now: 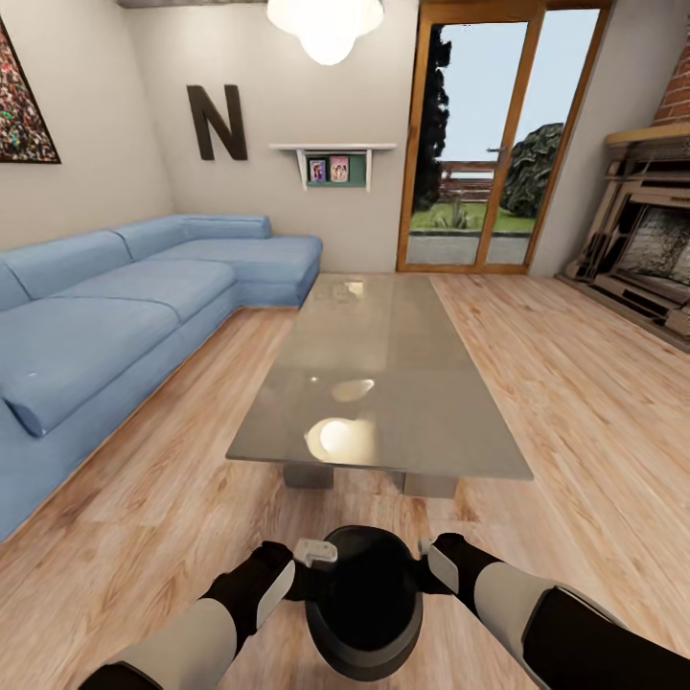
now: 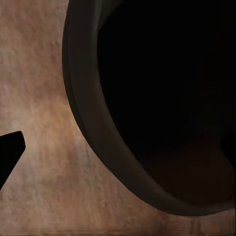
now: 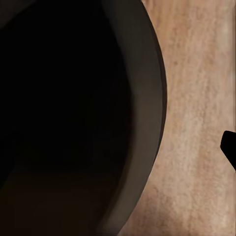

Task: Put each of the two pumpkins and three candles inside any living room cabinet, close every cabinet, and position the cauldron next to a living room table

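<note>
Cauldron [image 1: 364, 613] mouth upward, its rim between the open jaws of left claw [image 1: 311, 565] and right claw [image 1: 431, 565], near table [image 1: 383, 383] end.

Black cauldron [image 1: 364, 604] bottom centre, flanked by left gripper [image 1: 311, 565] and right gripper [image 1: 429, 565], coffee table [image 1: 383, 383] centre, blue sofa [image 1: 115, 316] left

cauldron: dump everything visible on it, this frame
The cauldron is a round, glossy black pot with a bulging belly and a wide open mouth; the inside reads dark and looks empty. It sits upright, mouth up, between the left gripper and the right gripper, which sit against opposite sides of its rim. Whether it rests on the wooden floor or is lifted cannot be told. It is at the near short end of the coffee table, apart from it. The wrist views show its thick rounded rim.
</note>
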Tool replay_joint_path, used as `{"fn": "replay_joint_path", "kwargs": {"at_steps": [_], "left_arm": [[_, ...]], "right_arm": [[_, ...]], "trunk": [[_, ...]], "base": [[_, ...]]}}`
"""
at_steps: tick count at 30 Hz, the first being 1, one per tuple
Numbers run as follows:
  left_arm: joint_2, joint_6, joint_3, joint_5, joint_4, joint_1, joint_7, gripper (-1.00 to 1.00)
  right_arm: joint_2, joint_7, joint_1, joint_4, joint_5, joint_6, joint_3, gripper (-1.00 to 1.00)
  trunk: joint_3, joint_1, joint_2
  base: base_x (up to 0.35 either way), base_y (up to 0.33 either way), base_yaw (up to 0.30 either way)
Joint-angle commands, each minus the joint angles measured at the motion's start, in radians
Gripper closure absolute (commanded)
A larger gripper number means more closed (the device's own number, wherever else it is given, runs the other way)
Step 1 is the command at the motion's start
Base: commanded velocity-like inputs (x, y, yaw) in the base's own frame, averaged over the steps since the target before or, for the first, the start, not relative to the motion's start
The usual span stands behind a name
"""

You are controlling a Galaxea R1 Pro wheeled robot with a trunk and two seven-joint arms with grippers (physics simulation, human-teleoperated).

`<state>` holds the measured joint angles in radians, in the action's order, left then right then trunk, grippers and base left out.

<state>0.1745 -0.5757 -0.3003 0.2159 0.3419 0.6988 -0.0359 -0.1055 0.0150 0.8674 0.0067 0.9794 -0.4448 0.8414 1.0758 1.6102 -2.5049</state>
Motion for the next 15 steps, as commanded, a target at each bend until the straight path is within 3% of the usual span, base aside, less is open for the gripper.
{"fn": "replay_joint_path", "kwargs": {"at_steps": [1,6,15], "left_arm": [[0.0,-0.013,-0.002,0.006,0.001,0.001,0.001,-1.0],[0.0,-0.16,-0.002,0.007,0.058,0.001,0.004,-1.0],[0.0,-0.171,-0.001,0.005,0.064,0.001,0.007,-1.0]], "right_arm": [[0.0,0.002,0.001,0.001,0.01,-0.004,0.008,-1.0],[0.0,0.002,0.001,0.0,0.01,-0.041,0.007,-1.0],[0.0,0.0,0.001,0.001,0.009,-0.103,0.007,-1.0]], "trunk": [[-0.003,-0.001,0.0],[-0.022,-0.003,0.001],[-0.057,-0.007,0.003]], "base": [[0.0,0.0,0.0],[0.0,0.0,0.0],[0.0,0.0,0.0]]}}
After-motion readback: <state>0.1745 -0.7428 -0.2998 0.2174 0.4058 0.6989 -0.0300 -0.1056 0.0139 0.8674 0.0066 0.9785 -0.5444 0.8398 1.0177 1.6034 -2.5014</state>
